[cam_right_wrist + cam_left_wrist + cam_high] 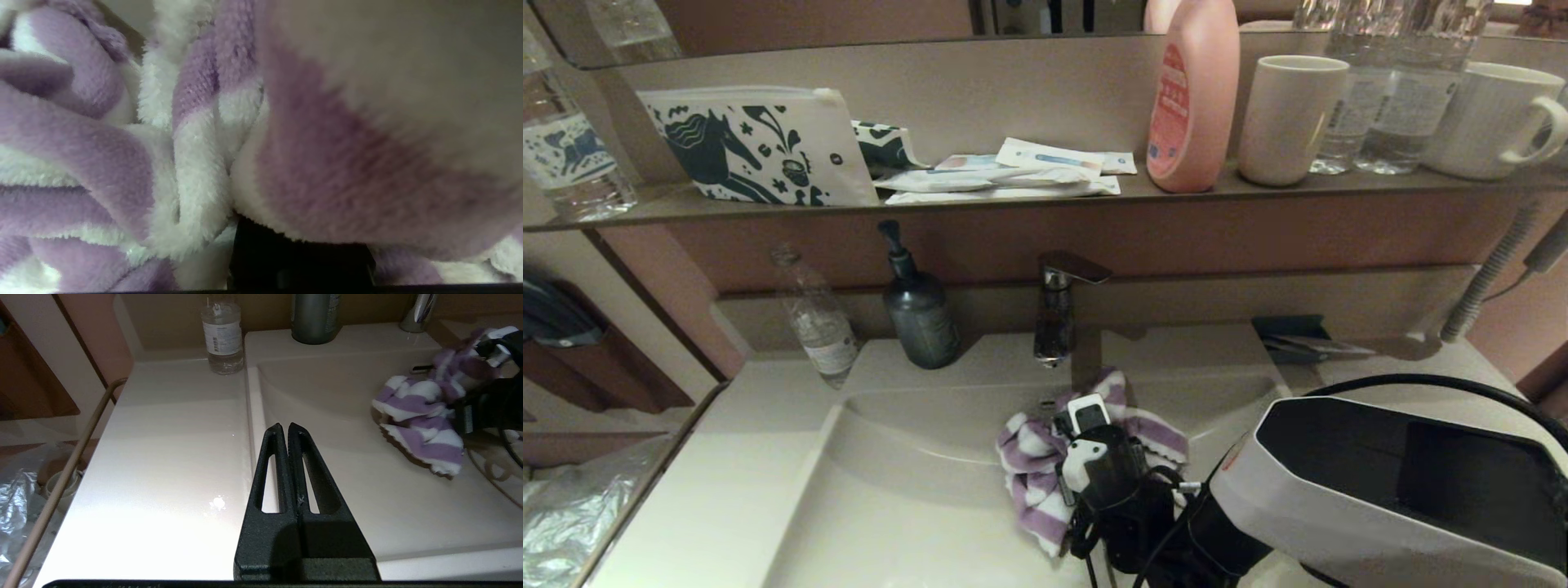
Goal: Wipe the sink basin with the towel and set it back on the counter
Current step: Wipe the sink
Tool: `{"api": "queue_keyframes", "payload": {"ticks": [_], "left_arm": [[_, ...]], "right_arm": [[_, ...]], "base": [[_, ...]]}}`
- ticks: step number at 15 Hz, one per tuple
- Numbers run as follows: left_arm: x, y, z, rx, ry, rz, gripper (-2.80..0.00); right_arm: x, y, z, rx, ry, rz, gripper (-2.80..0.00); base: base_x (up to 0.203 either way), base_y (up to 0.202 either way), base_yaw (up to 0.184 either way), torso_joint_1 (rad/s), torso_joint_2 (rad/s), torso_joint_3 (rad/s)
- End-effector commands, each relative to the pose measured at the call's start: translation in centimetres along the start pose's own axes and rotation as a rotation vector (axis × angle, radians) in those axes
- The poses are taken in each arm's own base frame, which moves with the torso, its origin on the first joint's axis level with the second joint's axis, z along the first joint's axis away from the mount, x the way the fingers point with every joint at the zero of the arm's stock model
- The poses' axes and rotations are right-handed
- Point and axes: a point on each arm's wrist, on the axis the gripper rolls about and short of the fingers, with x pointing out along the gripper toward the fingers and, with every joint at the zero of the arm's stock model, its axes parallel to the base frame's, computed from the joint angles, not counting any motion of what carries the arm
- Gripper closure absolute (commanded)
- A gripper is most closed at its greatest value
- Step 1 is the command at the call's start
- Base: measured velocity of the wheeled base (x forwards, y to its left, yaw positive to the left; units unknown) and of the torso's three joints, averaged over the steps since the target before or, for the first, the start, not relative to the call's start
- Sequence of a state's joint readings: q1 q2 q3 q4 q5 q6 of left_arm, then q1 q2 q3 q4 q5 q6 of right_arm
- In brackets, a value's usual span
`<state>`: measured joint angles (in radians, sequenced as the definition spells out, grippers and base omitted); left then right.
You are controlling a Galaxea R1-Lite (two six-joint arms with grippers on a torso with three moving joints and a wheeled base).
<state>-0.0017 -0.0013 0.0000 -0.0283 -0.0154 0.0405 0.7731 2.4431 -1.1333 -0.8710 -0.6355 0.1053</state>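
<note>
The purple and white striped towel [1033, 465] [416, 416] is bunched up inside the sink basin [907, 490] [347, 396], close to its curved back wall below the tap. My right gripper [1086, 425] is buried in the cloth and shut on it. In the right wrist view the towel [122, 163] fills the picture and hides the fingers. My left gripper [284, 428] is shut and empty, hovering over the basin's left rim beside the counter [727, 474] [163, 437]. The slot overflow [421, 368] shows just beside the towel. The drain plug is hidden.
A chrome faucet [1058, 310], a dark soap dispenser [919, 314] and a clear water bottle [817, 318] stand along the basin's back edge. Above, the shelf [1013, 200] carries a horse-print pouch [752, 147], a pink bottle [1192, 98] and cups. A metal rail [61, 482] borders the counter's left side.
</note>
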Motion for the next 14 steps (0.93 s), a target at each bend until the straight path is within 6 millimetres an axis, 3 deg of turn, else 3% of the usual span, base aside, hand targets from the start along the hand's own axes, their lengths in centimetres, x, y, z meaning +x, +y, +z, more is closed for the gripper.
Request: {"api": "queue_keyframes", "payload": {"ticks": [1, 8, 14], "left_arm": [[0.0, 0.0, 0.0, 0.011, 0.0, 0.0, 0.0], [0.0, 0.0, 0.0, 0.012, 0.0, 0.0, 0.0], [0.0, 0.0, 0.0, 0.012, 0.0, 0.0, 0.0]], "right_arm": [[0.1, -3.3, 0.2, 0.013, 0.025, -0.068, 0.0], [-0.7, -9.7, 1.0, 0.043, 0.016, -0.182, 0.0], [-2.2, -14.0, 0.8, 0.062, 0.048, -0.263, 0.0]], "base": [[0.0, 0.0, 0.0, 0.0, 0.0, 0.0], [0.0, 0.0, 0.0, 0.0, 0.0, 0.0], [0.0, 0.0, 0.0, 0.0, 0.0, 0.0]]}}
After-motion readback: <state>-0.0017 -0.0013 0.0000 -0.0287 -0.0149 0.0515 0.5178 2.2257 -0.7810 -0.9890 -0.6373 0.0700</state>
